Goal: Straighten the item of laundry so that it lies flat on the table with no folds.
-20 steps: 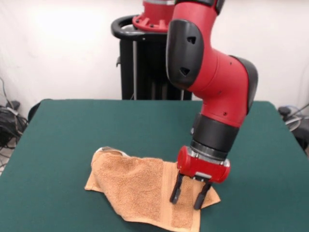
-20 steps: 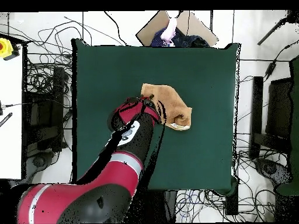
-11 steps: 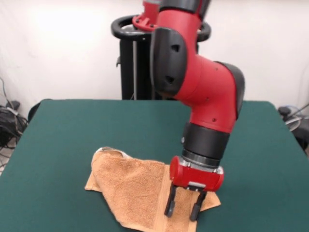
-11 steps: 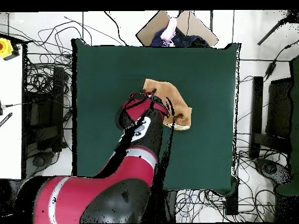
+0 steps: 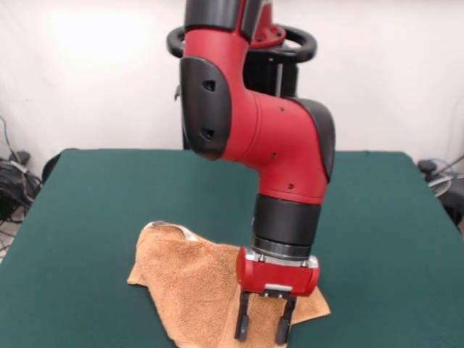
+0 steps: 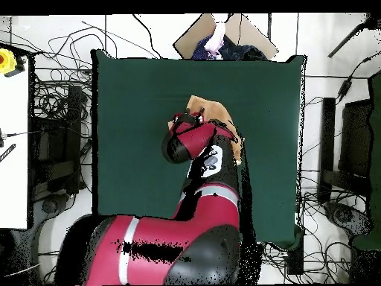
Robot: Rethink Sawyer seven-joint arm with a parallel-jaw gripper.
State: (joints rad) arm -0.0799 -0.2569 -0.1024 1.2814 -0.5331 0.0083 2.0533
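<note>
Your arm (image 5: 254,138) drops in from above, its thick red elbow link angling down to a black wrist collar and a red claw housing. Your claw (image 5: 264,328) points down at a tilt, its two black fingers (image 5: 242,324) parted with a clear gap between them, tips low near the frame's bottom edge. In the overhead view, your arm (image 6: 201,216) reaches up from the base in a long red and black sweep, and the claw's fingers show past its end, over the cloth.
</note>
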